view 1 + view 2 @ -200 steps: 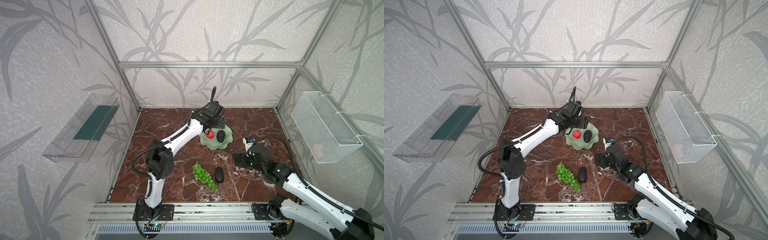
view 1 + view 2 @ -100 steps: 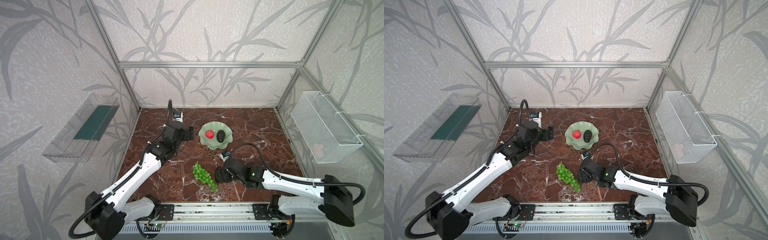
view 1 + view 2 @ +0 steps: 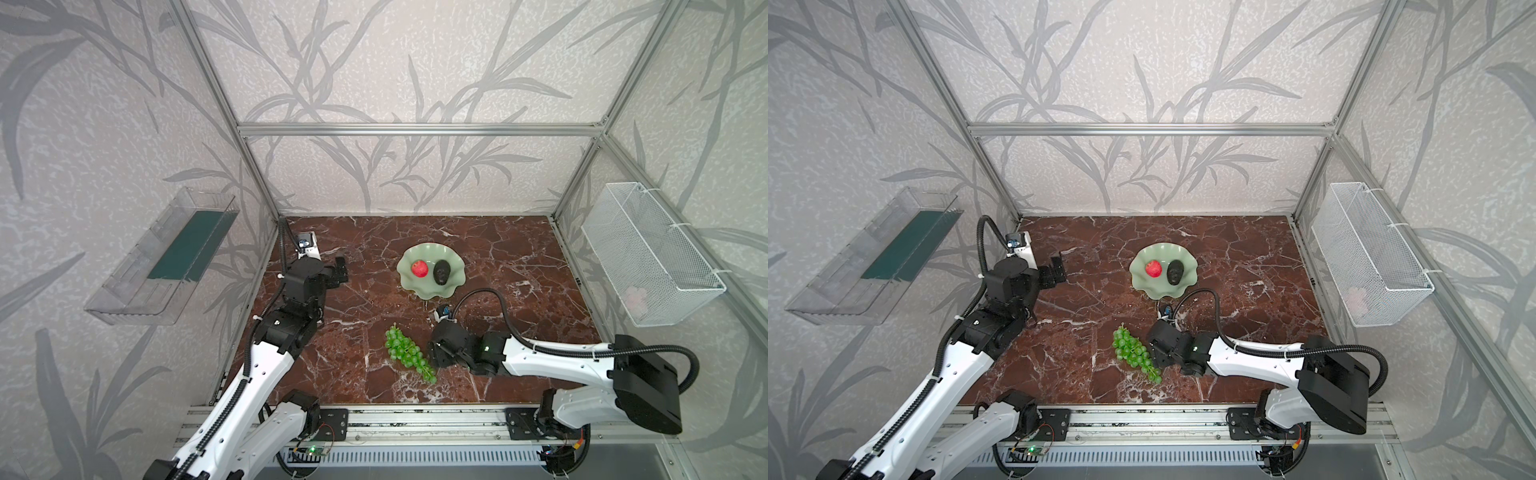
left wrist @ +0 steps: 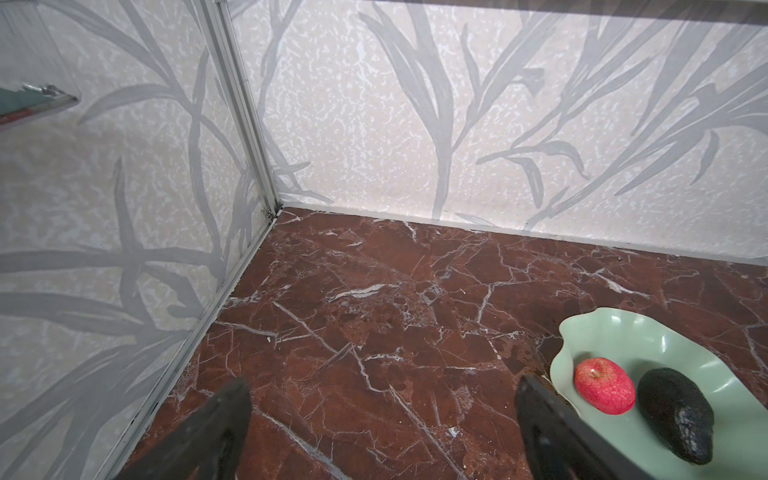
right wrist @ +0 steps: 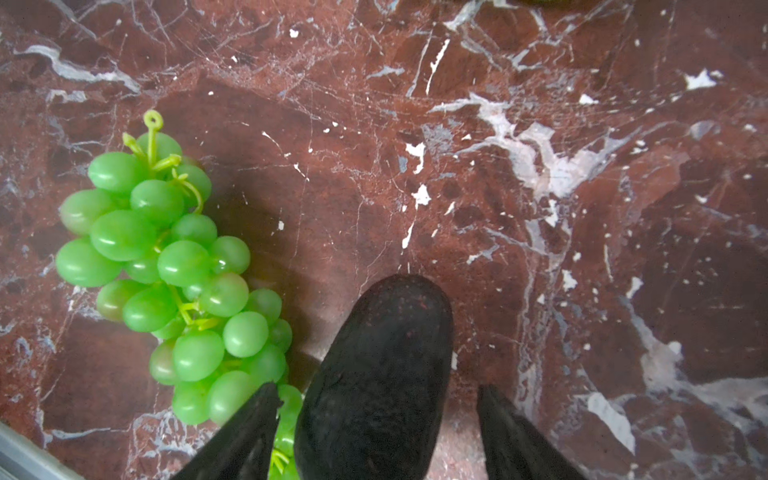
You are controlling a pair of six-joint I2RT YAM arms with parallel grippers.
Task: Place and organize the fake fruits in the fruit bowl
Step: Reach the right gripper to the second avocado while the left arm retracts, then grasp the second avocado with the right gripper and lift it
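Your right claw straddled the avocado beside the grapes, jaws open, apparently to grasp it; left claw stood open, empty.

Both top views high, overlooking whole table, wrist views low, close, left sharing fruit bowl

I saw the apple and one avocado side by side in the fruit bowl. The grapes lay on the marble table toward its front, with my right gripper just beside them.
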